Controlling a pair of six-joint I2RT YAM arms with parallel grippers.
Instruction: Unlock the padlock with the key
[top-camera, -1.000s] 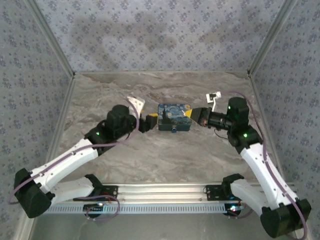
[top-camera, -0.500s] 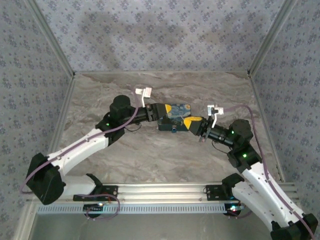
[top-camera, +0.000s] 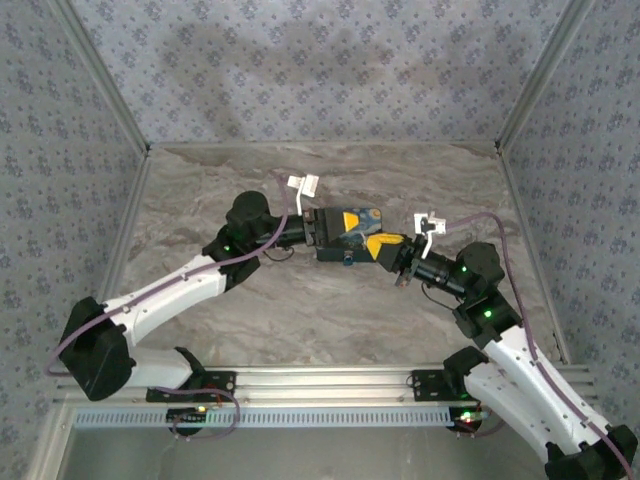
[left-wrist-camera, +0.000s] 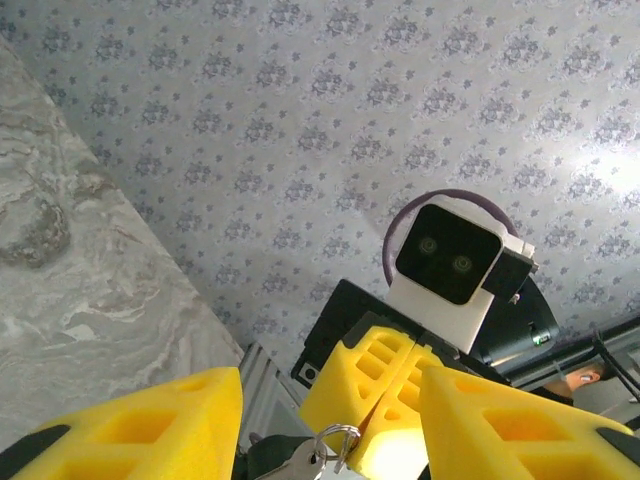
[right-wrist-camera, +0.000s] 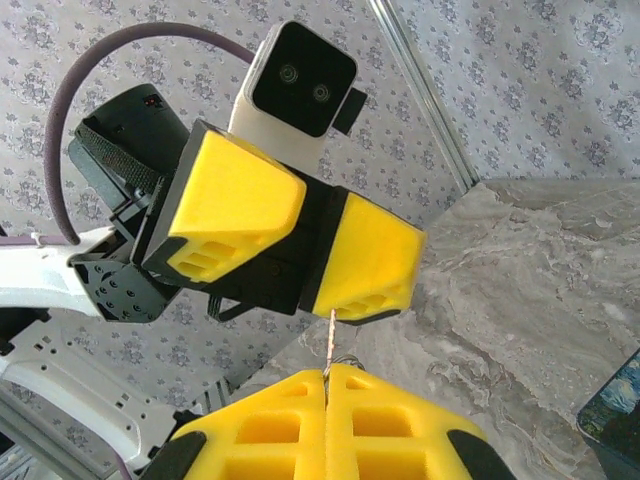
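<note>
From above, the padlock (top-camera: 346, 259) sits at the near side of the painted box (top-camera: 350, 243) on the desk (top-camera: 300, 320), the left tool (top-camera: 335, 225) and right tool (top-camera: 383, 245) flanking that box. My left wrist camera shows its fingers (left-wrist-camera: 150, 425) apart around the key (left-wrist-camera: 318, 458); whether they pinch anything I cannot tell. The right wrist camera shows that tool clenched on the key, so I judge fetching done, inserting and turning left.

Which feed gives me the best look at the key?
Left wrist: the key and its ring show broadside at the bottom edge, by the right pincer. Right wrist shows it edge-on, a thin sliver above that shut pincer. Top external: too small to make out.
</note>
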